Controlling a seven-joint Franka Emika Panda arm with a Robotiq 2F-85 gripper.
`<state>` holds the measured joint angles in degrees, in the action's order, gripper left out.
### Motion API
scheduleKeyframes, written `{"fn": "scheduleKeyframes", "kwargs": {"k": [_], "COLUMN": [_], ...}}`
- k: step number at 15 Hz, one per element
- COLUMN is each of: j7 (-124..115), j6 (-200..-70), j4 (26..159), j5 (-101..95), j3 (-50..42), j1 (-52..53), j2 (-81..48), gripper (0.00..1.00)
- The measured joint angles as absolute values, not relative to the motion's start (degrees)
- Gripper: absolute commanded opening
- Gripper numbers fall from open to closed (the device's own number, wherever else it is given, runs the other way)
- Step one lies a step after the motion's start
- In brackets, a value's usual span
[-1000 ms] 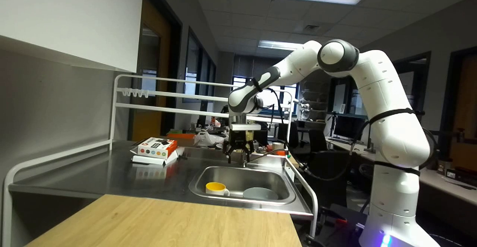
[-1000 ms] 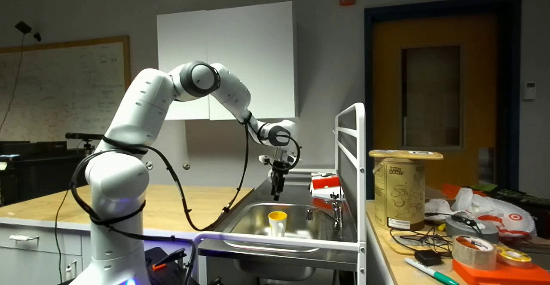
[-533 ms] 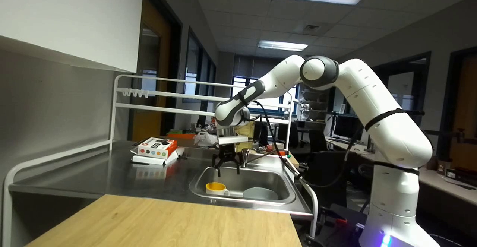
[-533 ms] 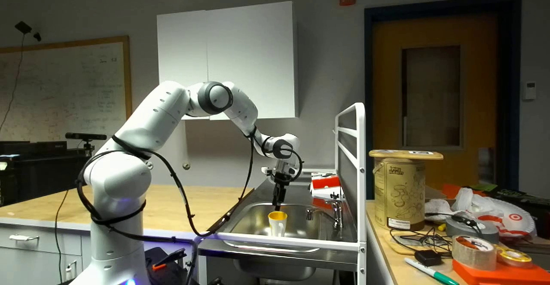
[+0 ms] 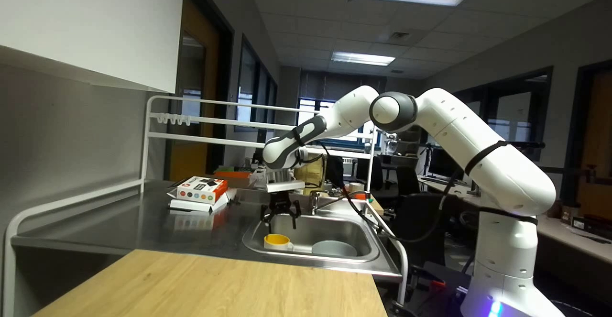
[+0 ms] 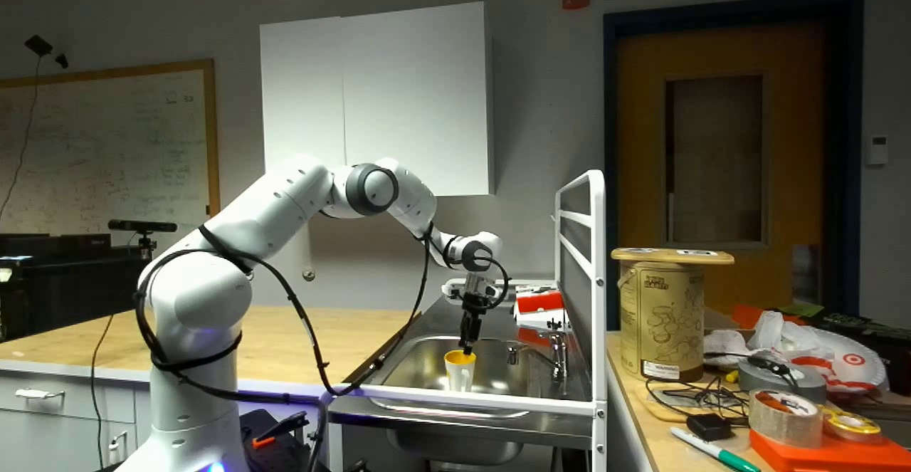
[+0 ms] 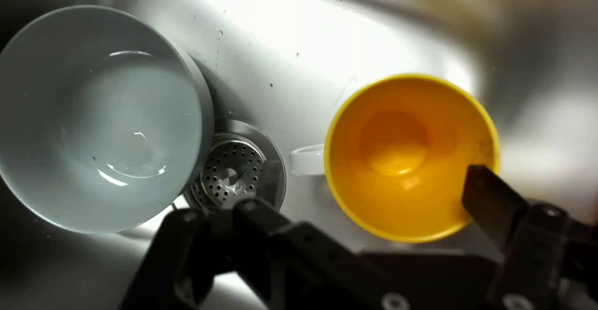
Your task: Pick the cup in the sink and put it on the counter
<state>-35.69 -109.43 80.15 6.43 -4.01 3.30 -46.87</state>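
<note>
The cup is a white mug with a yellow inside and a white handle. It stands upright in the sink in both exterior views (image 5: 277,244) (image 6: 460,371), and its inside faces the camera in the wrist view (image 7: 397,160). The steel sink (image 5: 370,243) is set in a steel counter (image 5: 129,226). My gripper (image 5: 282,229) is open and empty, fingers pointing down, just above the cup. In the wrist view, the gripper's (image 7: 364,186) right finger overlaps the cup's right rim, and its left finger lies left of the handle. I cannot tell whether a finger touches the cup.
A grey bowl (image 7: 107,118) sits in the sink beside the cup, near the drain strainer (image 7: 233,169). A faucet (image 6: 559,354) and a white rail frame (image 6: 598,273) stand at the sink. A box (image 5: 201,190) lies on the steel counter. A wooden counter (image 5: 229,283) adjoins it.
The arm has come down, and my open gripper has moved from above the sink's back to just over the cup. The cup and bowl have not moved.
</note>
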Motion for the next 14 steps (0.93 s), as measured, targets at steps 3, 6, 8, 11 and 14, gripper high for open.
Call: {"fn": "scheduleKeyframes", "kwargs": {"k": [3, 6, 8, 11, 14], "j7": [-36.1, -36.5, -36.5, -36.6, -36.6], "j6": [-107.7, -106.2, -105.0, -103.8, -102.6], "j4": [76.1, 73.1, 71.6, 69.8, 68.3], "j5": [6.5, 6.5, 6.6, 6.7, 6.7], "j3": [-4.1, -4.4, -4.5, -4.6, -4.7], "j1": [3.3, 3.1, 2.9, 2.4, 2.2], "j2": [-50.6, -53.8, -55.2, -56.4, -57.2], "gripper": [1.00, 1.00, 0.75, 0.51, 0.30]}}
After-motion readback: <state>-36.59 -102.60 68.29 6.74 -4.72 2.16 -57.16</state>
